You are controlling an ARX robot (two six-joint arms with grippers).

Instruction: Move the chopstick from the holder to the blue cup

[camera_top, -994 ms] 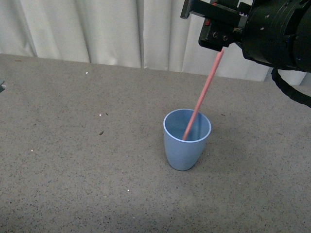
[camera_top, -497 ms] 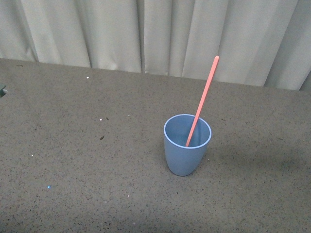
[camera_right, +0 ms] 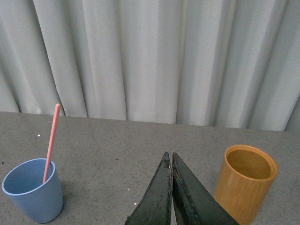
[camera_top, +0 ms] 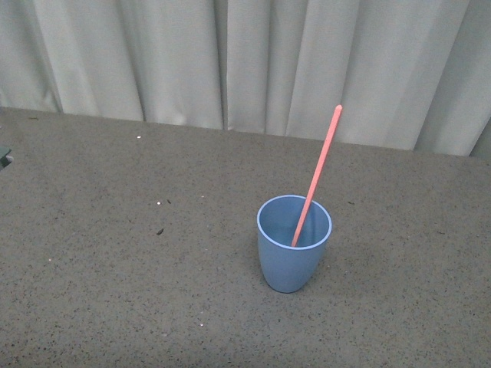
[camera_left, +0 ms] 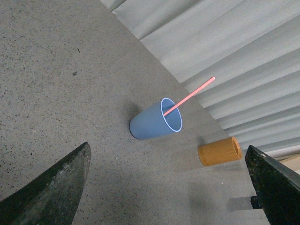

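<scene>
Front view, left to right: bare grey speckled worktop (camera_top: 115,253) filled the left half of the frame, with a pleated pale curtain (camera_top: 153,54) across the top. Neither arm showed there. The blue cup (camera_top: 291,257) stood upright a little right of centre, lower half of the frame. The chopstick (camera_top: 316,175) stood inside it, lower end down in the cup, shaft resting against the rim and tilted so its top leaned toward the upper right, reaching up across the curtain's lower edge.

Left wrist view: the left claw (camera_left: 173,187) was spread wide, one dark finger (camera_left: 51,187) at the lower left corner and the other at the lower right edge, nothing between them. The cup and chopstick sat mid-frame, well apart from both fingers. A tan bamboo holder (camera_left: 219,151) stood to the right of the cup, near it but not touching, open-topped.

Right wrist view: cup with chopstick at lower left. The right claw (camera_right: 171,157) at bottom centre was closed, its two dark fingers (camera_right: 157,199) pressed together, gripping nothing. The holder appeared at lower right, its visible interior bare.
</scene>
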